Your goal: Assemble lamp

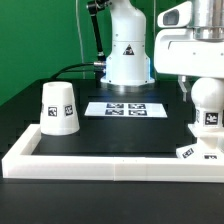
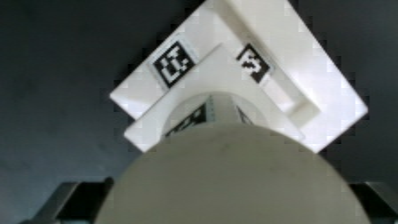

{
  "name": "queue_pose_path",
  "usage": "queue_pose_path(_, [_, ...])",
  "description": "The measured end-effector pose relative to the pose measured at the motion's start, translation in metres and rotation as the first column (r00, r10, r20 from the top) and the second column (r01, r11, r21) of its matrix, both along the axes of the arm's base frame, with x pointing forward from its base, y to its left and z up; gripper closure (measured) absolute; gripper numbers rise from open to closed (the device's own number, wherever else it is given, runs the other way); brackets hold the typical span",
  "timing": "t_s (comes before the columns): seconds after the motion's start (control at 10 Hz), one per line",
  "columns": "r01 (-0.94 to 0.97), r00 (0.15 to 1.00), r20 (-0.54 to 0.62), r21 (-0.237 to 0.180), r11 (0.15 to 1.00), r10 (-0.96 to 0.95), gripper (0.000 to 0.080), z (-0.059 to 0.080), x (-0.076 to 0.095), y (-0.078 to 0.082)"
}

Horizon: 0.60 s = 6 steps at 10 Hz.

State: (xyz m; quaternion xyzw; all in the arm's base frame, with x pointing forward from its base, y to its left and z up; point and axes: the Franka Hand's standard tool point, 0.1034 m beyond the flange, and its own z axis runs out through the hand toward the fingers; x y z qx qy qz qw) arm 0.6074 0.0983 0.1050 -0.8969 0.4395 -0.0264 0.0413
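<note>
Lower right of the exterior view: we see jaws clamped on bulb [image 1: 208, 103], upright over base [image 1: 196, 152], likely to seat it; shade [image 1: 59, 107] stands left.

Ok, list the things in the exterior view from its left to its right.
shade → marker board → bulb. The base lies under the bulb, so it gets no separate place.

Upper right in the exterior view, the end effector [image 1: 203, 80] is cropped by the frame edges, its fingertips unclear. Lower right, the border rail [image 1: 100, 160] hides part of the lamp base [image 1: 196, 151]. In the wrist view the blurred bulb [image 2: 222, 170] runs off-frame; finger contact cannot be told.
</note>
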Motion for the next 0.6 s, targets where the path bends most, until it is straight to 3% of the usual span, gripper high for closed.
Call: queue_pose_path(0.6, [0.396, 0.918, -0.063, 0.071, 0.916, -0.392, 0.0223, -0.0009, -0.0036, 0.0018])
